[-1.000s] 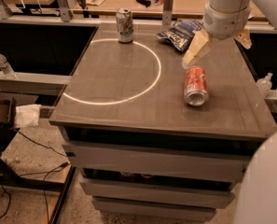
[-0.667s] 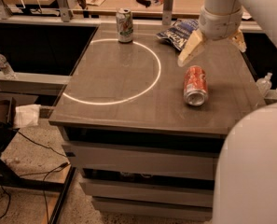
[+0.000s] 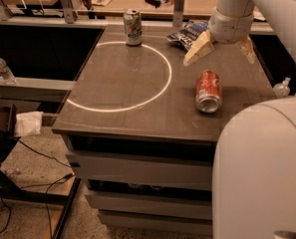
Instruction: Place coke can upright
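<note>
While the coke can [image 3: 209, 90] is lying on its side on the counter [image 3: 112, 121], toward the right edge w/ one silver end facing the camera, the end effector [image 3: 220, 59] is hovering above and just behind it, apart from it. Its two cream fingers [image 3: 197, 49] are pointing down and outward, spread wide, w/ nothing btwn them. The can is resting outside the white ring [image 3: 165, 86] marked on the counter (just right of the ring's edge), its length running roughly front to back. A green-and-white soda can [image 3: 132, 27] is standing upright at the ring's far side, well apart from the red one. A crumpled blue snack bag [image 3: 189, 34] is sitting at the counter's back, near the end effector's left finger. The white arm [image 3: 234, 6] is coming down from the top right, and the robot's white body [image 3: 262, 168] is filling the lower right corner. A clear plastic bottle [image 3: 3, 69] is standing on a ledge to the left, below counter level.
</note>
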{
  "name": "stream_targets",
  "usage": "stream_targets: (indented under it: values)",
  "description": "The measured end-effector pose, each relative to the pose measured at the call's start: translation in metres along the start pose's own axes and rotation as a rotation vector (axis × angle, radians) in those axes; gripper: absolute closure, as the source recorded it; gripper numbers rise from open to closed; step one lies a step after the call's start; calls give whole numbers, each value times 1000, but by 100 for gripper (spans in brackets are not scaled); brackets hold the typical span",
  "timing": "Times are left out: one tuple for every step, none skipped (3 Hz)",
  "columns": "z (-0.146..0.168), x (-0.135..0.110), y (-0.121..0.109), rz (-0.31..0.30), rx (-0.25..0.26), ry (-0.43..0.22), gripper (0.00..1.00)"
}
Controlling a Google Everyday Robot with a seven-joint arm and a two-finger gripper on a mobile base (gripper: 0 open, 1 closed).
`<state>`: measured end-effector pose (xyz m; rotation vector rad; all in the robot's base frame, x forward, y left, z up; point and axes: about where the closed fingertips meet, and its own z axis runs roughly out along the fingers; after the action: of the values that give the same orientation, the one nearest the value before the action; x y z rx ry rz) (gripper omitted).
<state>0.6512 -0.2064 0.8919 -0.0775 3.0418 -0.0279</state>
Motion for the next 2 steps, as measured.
stream_targets:
  values:
    - [-2, -1, 12, 26, -80, 4, 0]
    - [-17, 4, 37, 27, -176, -18, 0]
